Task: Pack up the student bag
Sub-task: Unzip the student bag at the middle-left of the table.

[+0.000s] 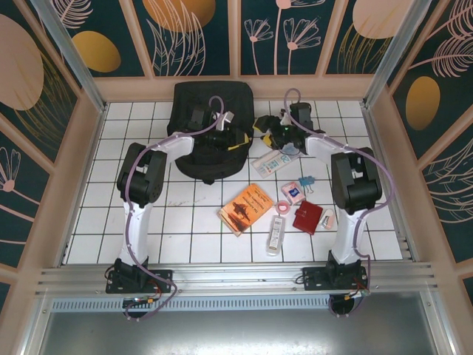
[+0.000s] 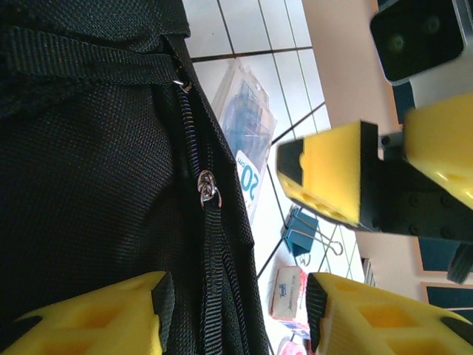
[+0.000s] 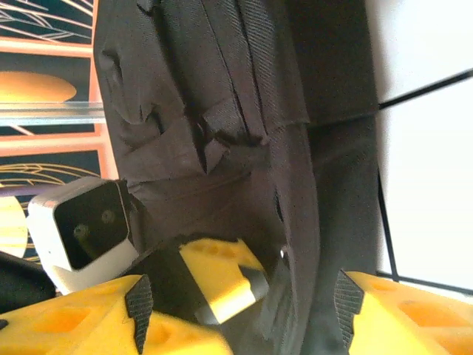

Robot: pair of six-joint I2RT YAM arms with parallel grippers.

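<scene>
The student bag (image 1: 211,100) lies on the white tiled table (image 1: 148,222) by the far wall. The left gripper (image 2: 236,314) stands part-open at the bag's right edge. Its yellow fingers (image 2: 81,318) straddle the zippered seam, with the zipper pull (image 2: 208,188) just beyond them. The right gripper (image 3: 236,318) is also spread apart, bag fabric lying loose between its fingers. A blue binder clip (image 2: 299,231) lies to the right of the bag.

This looks like a robot lab, built as a small booth. A left arm (image 1: 140,185) and a right arm (image 1: 353,185) are bolted to a metal rail (image 1: 236,275) at the edge of a white table (image 1: 96,222) with dark grid lines. Walls (image 1: 196,37) painted with leaves and orange circles stand around it, between metal posts (image 1: 68,52).
</scene>
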